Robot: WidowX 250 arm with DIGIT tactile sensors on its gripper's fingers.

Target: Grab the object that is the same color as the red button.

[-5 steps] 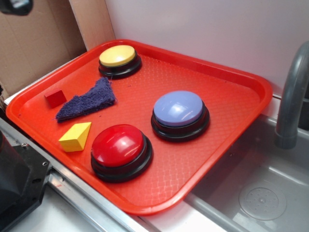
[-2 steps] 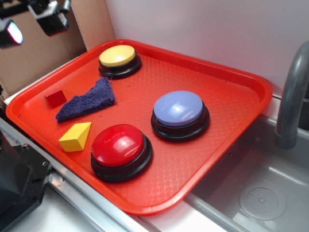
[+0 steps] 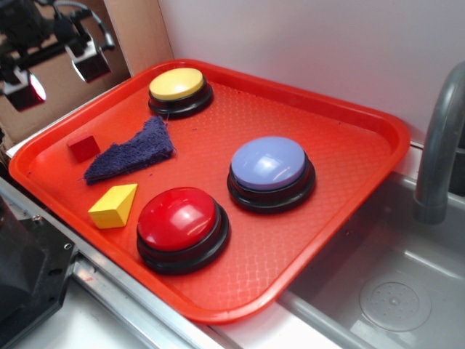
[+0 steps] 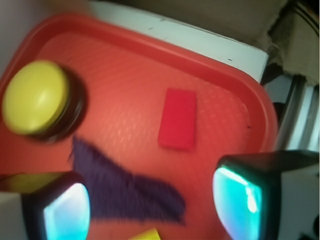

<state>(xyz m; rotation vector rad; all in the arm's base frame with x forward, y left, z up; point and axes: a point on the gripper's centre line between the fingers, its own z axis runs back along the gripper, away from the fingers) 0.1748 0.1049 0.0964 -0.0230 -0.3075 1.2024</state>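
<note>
We see a red plastic tray (image 3: 349,123) resting at an angle beside a metal sink (image 3: 392,291), with a grey faucet (image 3: 439,145) rising at the right edge and a cardboard panel (image 3: 138,29) behind the tray's far corner. On the tray stand three dome buttons on black bases: the pale blue button (image 3: 270,171) toward the middle, the red button (image 3: 180,227) near the front edge, and the yellow button (image 3: 179,90) at the far corner. Between the yellow button and the front of the tray lies a purple cloth scrap (image 3: 132,153), flat and roughly triangular. Just in front of it sits a yellow wedge block (image 3: 113,206), close to the red button but apart from it. The small red block (image 3: 83,147) lies on the tray's left side, near the rim, just beside the cloth's narrow end and not touching it; in the wrist view we see the same red block (image 4: 177,119) lying flat on bare tray, clear of the yellow button and the cloth. The gripper (image 3: 58,73) hangs above the tray's far left edge, its fingers spread wide apart and holding nothing, with the red block below it and free.
</note>
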